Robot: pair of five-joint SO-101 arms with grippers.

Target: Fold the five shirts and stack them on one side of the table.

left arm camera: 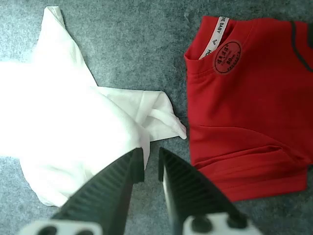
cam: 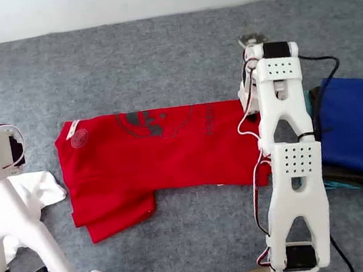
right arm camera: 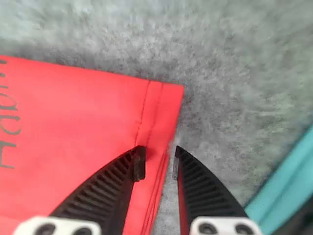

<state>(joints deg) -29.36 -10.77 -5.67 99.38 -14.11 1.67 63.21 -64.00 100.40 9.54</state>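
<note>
red shirt [cam: 150, 158] lies flat on the table [cam: 155, 51], white shirt [left arm camera: 63, 132] crumpled beside its collar end. my left gripper [left arm camera: 151, 160] hovers there, slightly spread, empty. my right gripper [right arm camera: 158, 164], also spread, straddles the red shirt's opposite hem.

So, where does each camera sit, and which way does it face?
High view: fixed overhead, looking down on the red shirt, left arm, right arm.
Left wrist view: on that wrist, looking past the left gripper at the white shirt.
Right wrist view: on that wrist, looking past the right gripper at the red shirt's hem.
Shared: all show the red shirt.
</note>
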